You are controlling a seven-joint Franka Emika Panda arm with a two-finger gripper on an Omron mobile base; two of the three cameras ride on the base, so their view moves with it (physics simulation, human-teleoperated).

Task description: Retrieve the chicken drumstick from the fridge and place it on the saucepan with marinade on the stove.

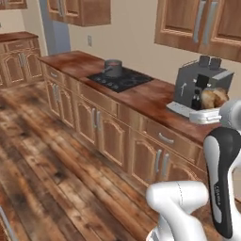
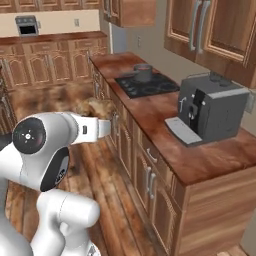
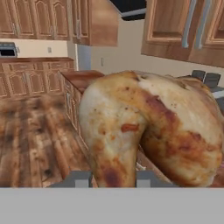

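Kitchen behind; drumstick (image 3: 148,127) held (tight)

The stove (image 1: 120,79) at the upper middle of the left base view is occupied at its back left by the saucepan (image 1: 113,68), while its front burners and the counter (image 1: 141,96) just right of it are left bare. Further right, the counter is taken up by a grey coffee machine (image 2: 212,107), seen at the right of the right base view, and wall cabinets (image 2: 210,30) are hung low above it. A wide strip of wooden floor (image 1: 42,160) is left open along the cabinet fronts at the lower left.
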